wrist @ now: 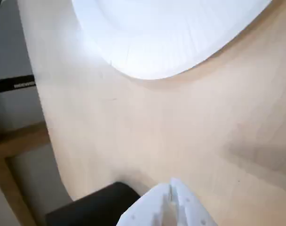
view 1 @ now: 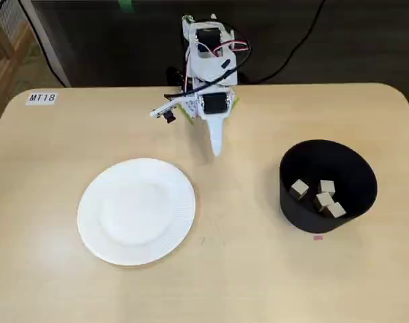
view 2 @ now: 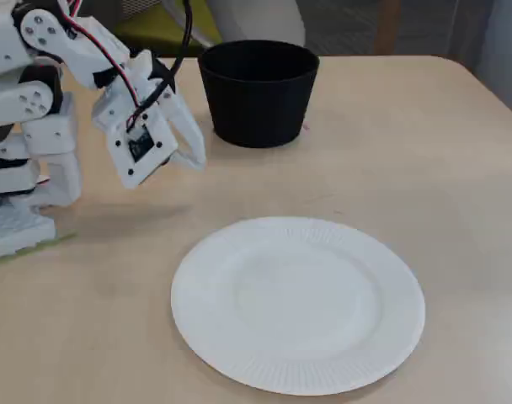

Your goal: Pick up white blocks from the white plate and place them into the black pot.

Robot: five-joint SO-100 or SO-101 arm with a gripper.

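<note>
The white plate (view 1: 136, 210) lies bare at the front left in a fixed view, with no blocks on it; it also shows in the wrist view (wrist: 171, 33) and the other fixed view (view 2: 298, 303). The black pot (view 1: 292, 208) stands at the right and holds several white blocks (view 1: 323, 200). From the side, the pot (view 2: 258, 97) hides its contents. My gripper (view 1: 216, 149) is shut and empty. It hangs close to the arm's base, between plate and pot and well back from both. It also shows in the wrist view (wrist: 173, 184) and the side view (view 2: 193, 156).
The arm's base (view 1: 208, 67) stands at the table's far edge with cables behind it. A label reading MT18 (view 1: 42, 97) is stuck at the far left corner. A small red mark (view 1: 318, 237) lies in front of the pot.
</note>
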